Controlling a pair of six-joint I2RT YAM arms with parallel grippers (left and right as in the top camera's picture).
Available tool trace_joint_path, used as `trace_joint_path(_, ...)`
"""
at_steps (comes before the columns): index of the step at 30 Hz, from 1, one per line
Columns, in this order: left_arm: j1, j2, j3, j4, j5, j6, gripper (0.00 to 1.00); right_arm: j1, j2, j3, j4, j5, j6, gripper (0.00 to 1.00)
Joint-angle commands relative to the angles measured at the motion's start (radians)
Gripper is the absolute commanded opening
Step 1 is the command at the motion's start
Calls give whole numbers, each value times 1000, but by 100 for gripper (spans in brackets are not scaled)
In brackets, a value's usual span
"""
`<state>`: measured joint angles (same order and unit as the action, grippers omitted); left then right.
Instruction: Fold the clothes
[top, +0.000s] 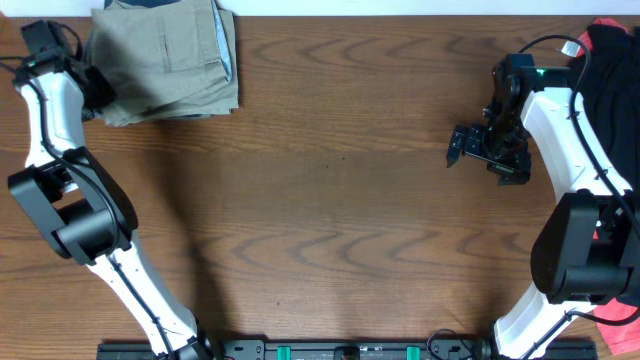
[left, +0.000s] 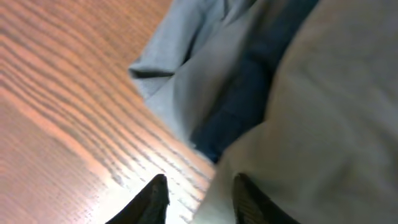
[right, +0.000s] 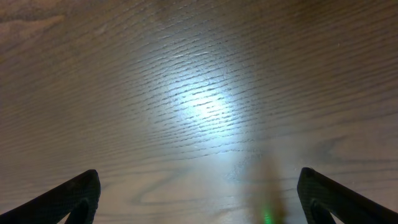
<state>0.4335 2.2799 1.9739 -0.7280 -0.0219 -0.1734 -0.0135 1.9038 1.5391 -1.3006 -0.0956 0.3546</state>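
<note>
shorts: the khaki shorts (top: 165, 60) lie folded at the far-left corner of the bench (top: 330, 200). They sit on a grey garment (left: 180, 81) and a navy garment (left: 249, 99), whose edges peek out underneath. The fold looks done to me, so you're likely at the let-go-and-retreat end.
left jaws: the left gripper (top: 97, 88) is at the stack's left edge. In the wrist view the jaws stand part-way apart with the khaki hem reaching in between them and some bare wood beside it. I see nothing pinched.
right jaws: the right gripper (top: 487, 150) is spread wide over bare wood, holding nothing and well apart from any cloth.
other cloth: the black and red garments (top: 610, 60) sit at the right edge, beside the right arm. They're not your job.
risk, snag: if you pull the left arm away low, a finger can hook the hem and peel the top layer open, because the tips are so near that edge. Lift first, then retreat.
risk, wrong layer: if you close here, you may take grey or navy along with the khaki, since the layers touch at that corner.
risk, skew: a sideways nudge would slew the stack, which sits near the bench's far edge.
risk, right side: if you swing the right arm back, its link can drag the black and red pile.
</note>
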Motion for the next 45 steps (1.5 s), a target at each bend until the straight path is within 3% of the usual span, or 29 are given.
trace_joint_path(1, -5, -29, 5, -13, 11, -39, 31, 1, -2, 13, 0, 10, -11, 99)
trace_joint_path(6, -8, -122, 5, -27, 94, -144, 30, 1, -2, 13, 0, 10, -11, 99)
trace_joint_path(10, -8, -235, 5, -83, 256, -220, 30, 1, -2, 13, 0, 10, -11, 99)
trace_joint_path(14, -10, -363, 5, -212, 413, -229, 30, 1, -2, 13, 0, 10, -11, 99)
trace_joint_path(17, -10, -448, 5, -342, 431, -220, 32, 1, -2, 13, 0, 10, -11, 99)
trace_joint_path(19, -10, -490, 5, -414, 431, -195, 41, 1, -2, 13, 0, 10, -11, 99)
trace_joint_path(21, -10, -536, 5, -498, 433, -151, 62, 1, -2, 13, 0, 10, -11, 99)
trace_joint_path(22, -10, -555, 5, -543, 433, -129, 81, 1, -2, 13, 0, 10, -11, 99)
trace_joint_path(23, -10, -571, 5, -580, 433, -110, 91, 1, -2, 13, 0, 10, -11, 99)
trace_joint_path(24, -10, -592, 5, -634, 434, -80, 94, 1, -2, 13, 0, 10, -11, 99)
trace_joint_path(27, -14, -629, 5, -739, 449, -32, 95, 1, -2, 13, 0, 10, -11, 99)
trace_joint_path(34, -93, -715, 5, -930, 633, 170, 95, 1, -2, 13, 0, 10, -11, 99)
trace_joint_path(45, -378, -935, 5, -961, 636, 177, 95, 1, -2, 13, 0, 10, -11, 99)
